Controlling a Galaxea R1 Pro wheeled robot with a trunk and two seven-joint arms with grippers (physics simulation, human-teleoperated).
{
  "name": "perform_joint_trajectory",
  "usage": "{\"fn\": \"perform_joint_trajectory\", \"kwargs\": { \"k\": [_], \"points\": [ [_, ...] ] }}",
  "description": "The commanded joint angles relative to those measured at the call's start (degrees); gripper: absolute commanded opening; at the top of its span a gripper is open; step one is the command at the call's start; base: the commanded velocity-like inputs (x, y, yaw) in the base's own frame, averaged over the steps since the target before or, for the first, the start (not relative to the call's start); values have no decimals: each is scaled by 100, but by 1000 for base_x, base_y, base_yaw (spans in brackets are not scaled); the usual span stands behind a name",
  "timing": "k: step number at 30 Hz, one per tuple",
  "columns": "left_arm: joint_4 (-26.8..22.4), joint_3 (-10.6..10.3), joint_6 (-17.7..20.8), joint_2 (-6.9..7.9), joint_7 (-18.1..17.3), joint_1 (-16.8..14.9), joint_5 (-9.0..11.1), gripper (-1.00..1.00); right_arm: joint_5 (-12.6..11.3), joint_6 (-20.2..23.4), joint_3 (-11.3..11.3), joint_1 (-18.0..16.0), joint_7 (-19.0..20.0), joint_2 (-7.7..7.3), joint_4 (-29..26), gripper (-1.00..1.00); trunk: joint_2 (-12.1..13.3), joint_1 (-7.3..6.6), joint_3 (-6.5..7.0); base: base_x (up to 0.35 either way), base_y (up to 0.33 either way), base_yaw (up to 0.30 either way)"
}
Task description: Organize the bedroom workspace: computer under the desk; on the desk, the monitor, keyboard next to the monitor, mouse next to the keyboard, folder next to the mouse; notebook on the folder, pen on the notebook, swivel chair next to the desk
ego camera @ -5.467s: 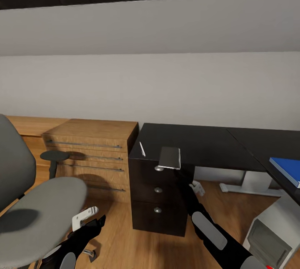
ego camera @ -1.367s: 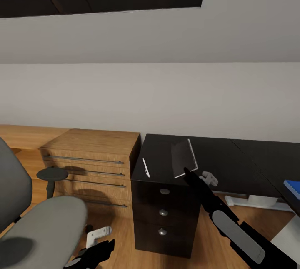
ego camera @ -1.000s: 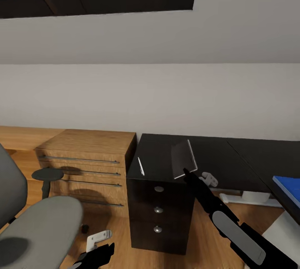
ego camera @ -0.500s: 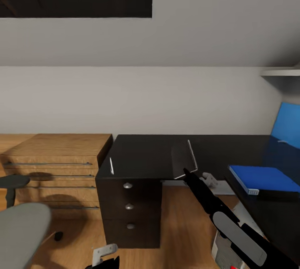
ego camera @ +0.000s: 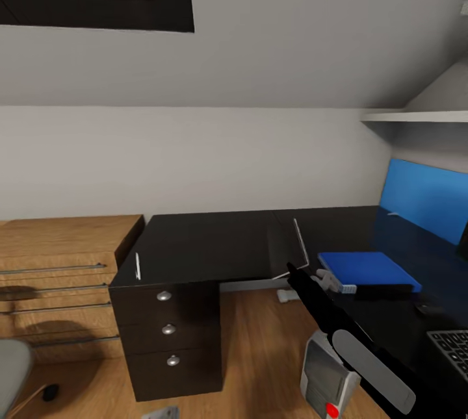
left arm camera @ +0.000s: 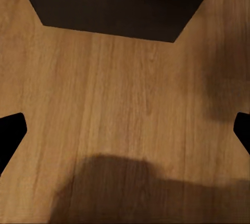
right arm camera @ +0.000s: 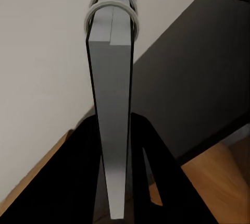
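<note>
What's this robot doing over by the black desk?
It is tidying a workspace. Its right gripper holds a small grey notebook up in the air above the desk. A blue folder lies on the desk to the right, probably where the notebook will go. A pen lies near the desk's left end, above the drawers. The computer stands on the floor.

1. The desk (ego camera: 214, 243) has a broad bare black stretch between the pen (ego camera: 137, 266) near its corner and the folder (ego camera: 367, 271).
2. The right claw (ego camera: 294, 267) holds the notebook (ego camera: 286, 251) tilted up just beside the folder.
3. The keyboard (ego camera: 452, 347) shows only in part, at the far right of the view.
4. The computer (ego camera: 328, 380) stands on the floor under the arm.
</note>
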Motion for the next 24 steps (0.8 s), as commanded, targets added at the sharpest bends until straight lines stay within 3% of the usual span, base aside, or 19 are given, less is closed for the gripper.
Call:
{"fn": "perform_joint_trajectory", "kwargs": {
  "k": [1,5,11,15,18,19,20,21,24],
  "points": [
    [14,-11,-53,15,46,1,60,100,-38,-44,21,-10,-20,-4,-6,-100,-3,0,-2,0,-7,-116],
    [95,14,-438,99,42,1,67,100,-36,-56,28,-7,-14,7,-8,-100,-3,0,5,0,-3,-53],
    [118,32,-586,196,42,1,74,100,5,-225,19,-3,-61,59,2,-100,-3,0,7,0,-1,-14],
    [122,33,-613,230,48,1,74,100,-9,-983,-124,-8,-83,253,253,-100,-3,0,8,0,0,-3],
    [123,23,-620,234,49,1,70,100,-11,-1547,-457,-9,-87,578,583,-100,-3,0,8,0,0,0],
    [123,15,-621,237,49,1,69,100,-9,-1708,-690,-9,-88,760,748,-100,-3,0,8,0,0,0],
    [123,11,-623,238,50,1,69,100,-8,-1762,-817,-11,-89,842,833,-100,-3,0,8,0,0,0],
    [123,-2,-626,241,50,1,68,100,4,-1918,-1450,-19,-90,1136,1254,-100,-3,0,8,0,0,0],
    [129,-6,-627,242,57,1,74,100,12,-2010,-1954,-30,-90,1333,1612,-100,-3,0,8,0,0,0]
  ]
}}
